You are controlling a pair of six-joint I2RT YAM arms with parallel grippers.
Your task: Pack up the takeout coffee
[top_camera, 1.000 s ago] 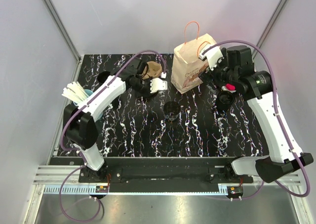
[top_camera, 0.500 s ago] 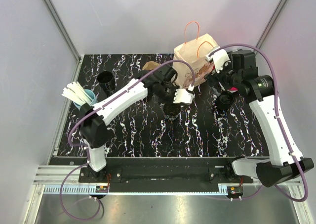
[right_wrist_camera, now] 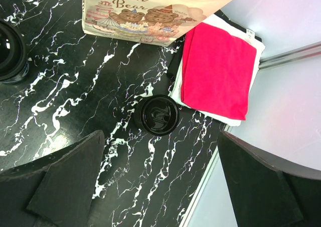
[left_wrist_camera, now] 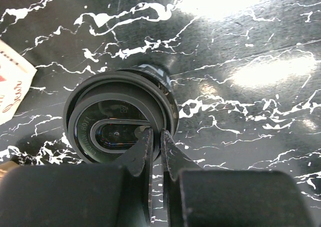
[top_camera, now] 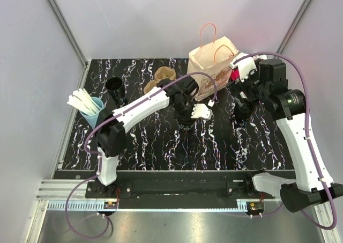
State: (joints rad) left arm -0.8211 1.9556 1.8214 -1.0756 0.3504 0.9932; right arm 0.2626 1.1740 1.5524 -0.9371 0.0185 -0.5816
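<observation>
A black coffee cup stands mid-table, topped by a black lid marked "caution hot". My left gripper is directly above it, shut, both fingertips over the lid. In the top view the left arm hides this cup. The paper bag with orange handles stands upright at the back. To the right of the bag my right gripper hangs wide open and holds nothing. Below and ahead of it on the table is a second black lidded cup.
A blue cup of white sticks and an open black cup stand at the left. Brown cardboard sleeves lie at the back. A red and white cloth stack sits by the table's right edge.
My left arm swung from the brown sleeves at the back to above the centre cup, jaws staying shut. My right gripper drew back from the bag's handle, to the right.
</observation>
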